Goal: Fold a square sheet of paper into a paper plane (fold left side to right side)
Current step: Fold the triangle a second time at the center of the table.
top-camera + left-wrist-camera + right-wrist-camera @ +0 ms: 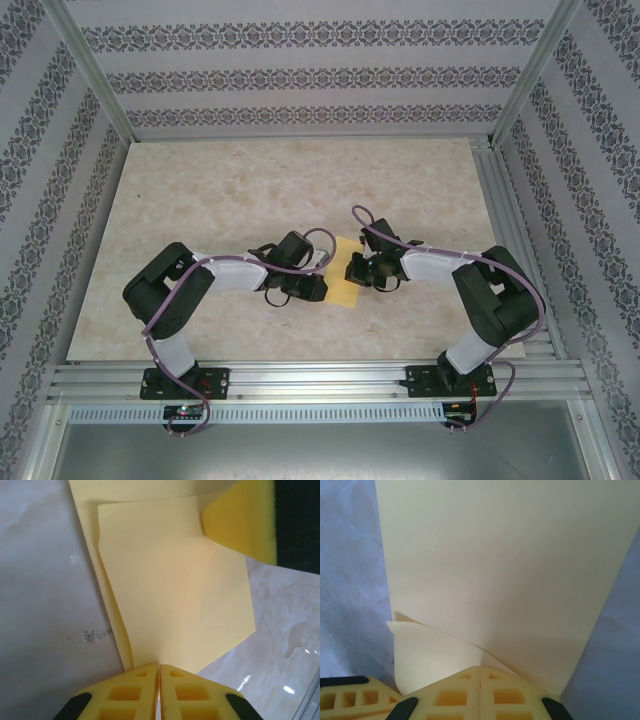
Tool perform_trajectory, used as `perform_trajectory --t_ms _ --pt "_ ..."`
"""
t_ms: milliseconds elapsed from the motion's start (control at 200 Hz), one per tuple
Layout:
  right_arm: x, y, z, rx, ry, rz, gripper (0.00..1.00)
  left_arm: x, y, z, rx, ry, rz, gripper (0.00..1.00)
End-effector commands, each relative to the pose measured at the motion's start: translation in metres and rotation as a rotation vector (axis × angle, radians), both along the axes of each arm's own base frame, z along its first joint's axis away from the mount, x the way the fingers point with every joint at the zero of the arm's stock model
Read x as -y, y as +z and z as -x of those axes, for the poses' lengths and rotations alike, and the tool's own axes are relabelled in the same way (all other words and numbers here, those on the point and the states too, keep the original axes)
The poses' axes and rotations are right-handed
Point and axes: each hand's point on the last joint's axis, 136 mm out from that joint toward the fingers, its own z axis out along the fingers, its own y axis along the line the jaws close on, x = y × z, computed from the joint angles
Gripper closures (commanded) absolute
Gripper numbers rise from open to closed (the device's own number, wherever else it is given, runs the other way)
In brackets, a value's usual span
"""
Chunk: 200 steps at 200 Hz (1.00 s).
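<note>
Top external: thin pale-yellow paper sheet (347,288), partly folded, lies flat. Fingers of left gripper (158,667) and right gripper (480,669) are pressed together at its opposite edges.

**Left gripper (318,287) and right gripper (356,270) met across the square sheet of paper (347,272) near the middle of the table (300,180).**

The sheet lay flat on the table between the two arms, somewhat nearer the front edge than the back. The left gripper reached in from the sheet's left side and the right gripper from its right side, so that they faced each other over it. Seen from the left wrist, that gripper's tips rested on the sheet's near edge. A folded layer lay on top of a lower one, which showed along the left and far sides. One finger (242,522) of the right gripper sat on the far right corner.
</note>
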Motion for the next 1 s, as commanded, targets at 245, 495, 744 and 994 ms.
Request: perform_trajectory --t_ms 245,495,744,994 --pt "-0.037 0.029 0.021 -0.017 0.134 -0.113 0.95 -0.016 -0.018 0.005 -0.012 -0.003 -0.069 0.88" --pt "-0.059 0.015 0.022 -0.059 0.167 -0.120 0.95 -0.017 -0.019 0.004 -0.007 -0.001 -0.076 0.88" --pt "-0.057 0.006 0.028 -0.091 0.168 -0.111 0.95 -0.018 -0.020 0.005 -0.007 0.000 -0.087 0.88" --pt "-0.039 -0.008 0.032 -0.126 0.141 -0.062 0.95 -0.021 -0.021 0.005 -0.003 0.004 -0.105 0.88"
